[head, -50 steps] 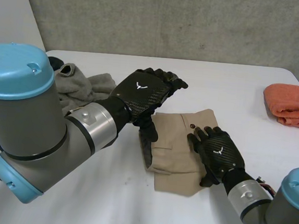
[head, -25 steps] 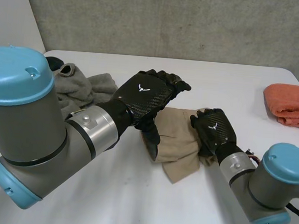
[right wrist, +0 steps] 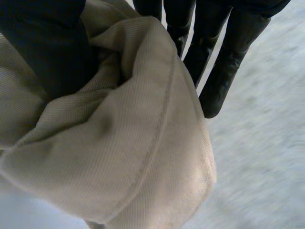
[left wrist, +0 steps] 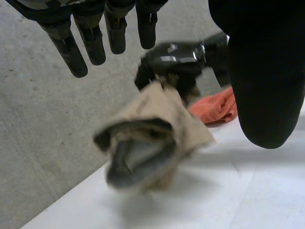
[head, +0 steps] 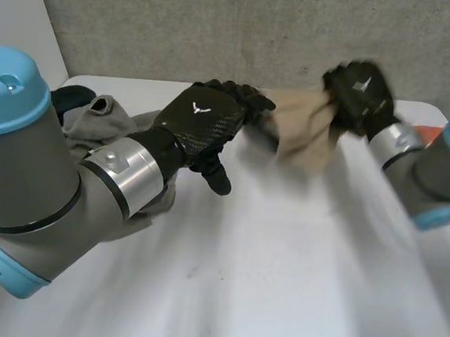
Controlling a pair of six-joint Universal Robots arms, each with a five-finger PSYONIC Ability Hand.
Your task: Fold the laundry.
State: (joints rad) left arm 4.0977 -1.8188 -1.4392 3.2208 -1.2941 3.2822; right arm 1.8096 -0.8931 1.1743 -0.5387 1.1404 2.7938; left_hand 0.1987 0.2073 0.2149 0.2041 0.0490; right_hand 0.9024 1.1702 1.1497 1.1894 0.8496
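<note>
Beige folded woven-cloth garment (head: pixel 303 132) up clear of the white table (head: pixel 278 283), pinched near its upper edge by the black right hand (head: pixel 362 90): thumb dug into one side of the bunched cloth, straight fingers (right wrist: pixel 228 62) down the other side, stitched hem draping past the fingertips. Black left hand (head: pixel 201 123) empty, fingers (left wrist: pixel 71 52) straight and slightly spread, garment hanging just beyond those fingertips, not touching. Grey crumpled soft garment (head: pixel 114 123) back behind the left wrist, well away from the fingertips. Orange folded towel (left wrist: pixel 214 107) on the table beyond the right hand. Judging by the sag: light, soft and limp, no stiffness, folds likely to fall open while dangling from one pinch. Probably not slippery, not fragile. Best taken along a hem or seam, thumb over and fingers under. Second grip for the empty hand at the free lower corner, so the cloth spreads flat between both sets of fingers before going down for folding.
</note>
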